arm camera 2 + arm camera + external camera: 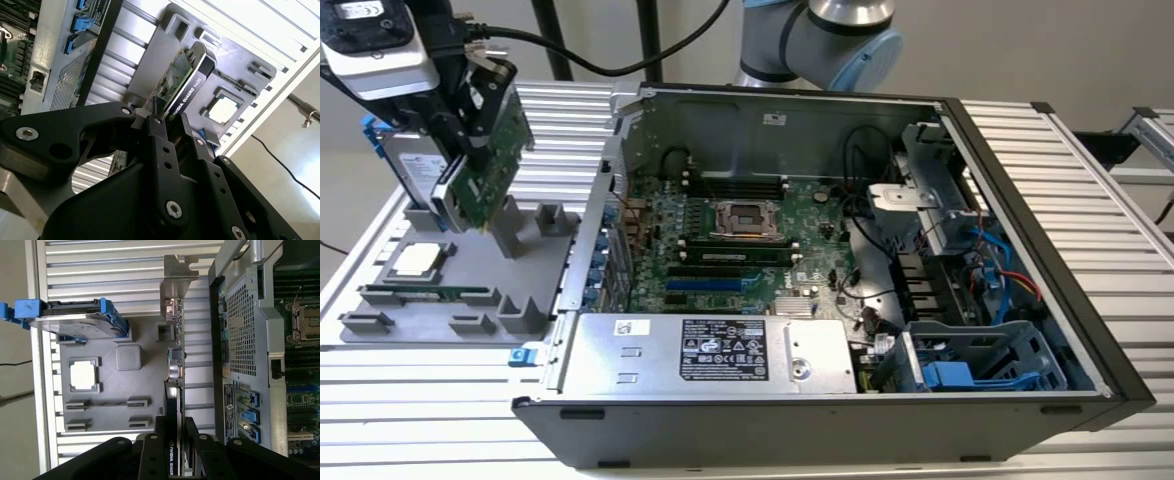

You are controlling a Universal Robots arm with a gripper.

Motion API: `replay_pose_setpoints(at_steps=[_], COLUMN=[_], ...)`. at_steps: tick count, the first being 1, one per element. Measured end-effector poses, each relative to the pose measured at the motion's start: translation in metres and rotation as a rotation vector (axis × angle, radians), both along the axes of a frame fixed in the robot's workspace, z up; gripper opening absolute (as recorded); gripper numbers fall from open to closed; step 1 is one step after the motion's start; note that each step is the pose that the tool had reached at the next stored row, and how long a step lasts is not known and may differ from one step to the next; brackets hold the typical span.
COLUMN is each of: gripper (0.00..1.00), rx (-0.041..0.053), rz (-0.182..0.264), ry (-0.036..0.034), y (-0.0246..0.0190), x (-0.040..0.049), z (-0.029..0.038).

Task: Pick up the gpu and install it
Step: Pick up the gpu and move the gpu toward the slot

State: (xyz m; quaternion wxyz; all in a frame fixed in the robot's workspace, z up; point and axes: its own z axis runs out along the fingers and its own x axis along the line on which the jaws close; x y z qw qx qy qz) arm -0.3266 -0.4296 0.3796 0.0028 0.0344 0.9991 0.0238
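Gpu (pixel 488 180) clamped in my hand (pixel 470 148), outside the case (pixel 787 430)
I grip its upper edge tight. The card hangs long axis level over the grey tray (pixel 414 335), just off the case's wall on the exterior view's left.

Ribbed aluminium table (pixel 1067 170) with a grey parts tray (pixel 480 262) just beside an open computer case (pixel 827 425)

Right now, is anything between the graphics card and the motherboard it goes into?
Yes. The graphics card, clamped in the gripper, hangs outside the computer case; its side wall stands between card and motherboard. The top is open.
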Motion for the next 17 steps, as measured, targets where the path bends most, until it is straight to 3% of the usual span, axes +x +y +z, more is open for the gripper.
replay_pose_setpoints(at_steps=[6, 17], gripper=[0.0, 0.0], rx=[0.0001, 0.0001], rz=[0.0, 0.0], ry=[-0.0002, -0.0002], y=[0.0, 0.0], x=[0.0, 0.0], z=[0.0036, 0.017])
